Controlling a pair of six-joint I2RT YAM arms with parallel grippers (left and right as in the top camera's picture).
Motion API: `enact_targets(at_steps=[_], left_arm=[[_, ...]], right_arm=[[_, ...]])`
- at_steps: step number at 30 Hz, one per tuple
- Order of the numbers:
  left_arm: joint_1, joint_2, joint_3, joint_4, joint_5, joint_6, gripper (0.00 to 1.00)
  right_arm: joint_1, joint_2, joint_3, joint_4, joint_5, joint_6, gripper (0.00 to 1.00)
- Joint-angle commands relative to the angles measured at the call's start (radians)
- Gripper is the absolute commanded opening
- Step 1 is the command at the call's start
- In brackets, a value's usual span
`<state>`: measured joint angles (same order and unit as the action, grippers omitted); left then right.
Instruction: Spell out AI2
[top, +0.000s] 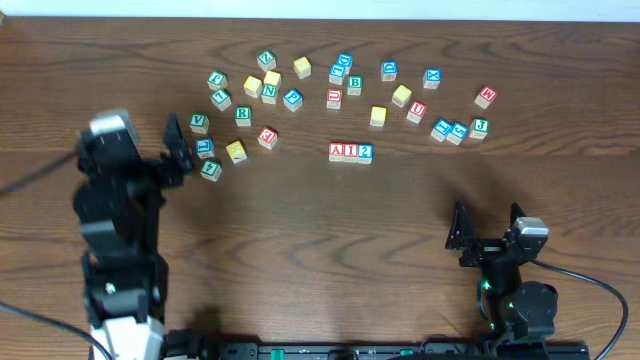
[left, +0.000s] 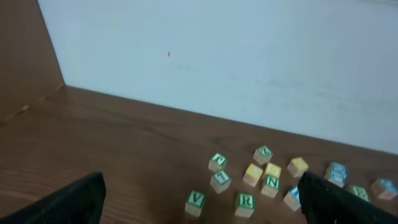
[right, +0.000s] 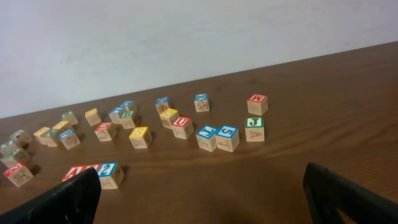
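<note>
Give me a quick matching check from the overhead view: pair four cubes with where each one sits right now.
Things:
1. A cube
2. I cube
3. 2 cube
4. red U cube

Places:
a. middle of the three-cube row
b. loose in the scatter beyond the row
c. right end of the row
d. left end of the row

Pairs: 1-d, 2-a, 3-c, 4-b
</note>
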<state>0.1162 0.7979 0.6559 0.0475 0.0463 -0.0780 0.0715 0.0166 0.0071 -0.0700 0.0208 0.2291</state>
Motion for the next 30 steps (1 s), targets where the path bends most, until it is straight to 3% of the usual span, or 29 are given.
enact_targets(at_steps=[1,16,30], left_arm=[[-0.001,-0.113,-0.13,0.031,0.006,0.026,0.97],[-0.001,-0.607,-0.614,0.073,0.006,0.026,0.97],[-0.001,-0.797,-0.652,-0.113,0.002,0.044,0.97]], right_arm=[[0.008,-0.01,-0.002,-0.003,-0.002,-0.01,0.99],[0.008,-0.01,-0.002,-0.003,-0.002,-0.01,0.99],[0.008,-0.01,-0.002,-0.003,-0.002,-0.01,0.99]])
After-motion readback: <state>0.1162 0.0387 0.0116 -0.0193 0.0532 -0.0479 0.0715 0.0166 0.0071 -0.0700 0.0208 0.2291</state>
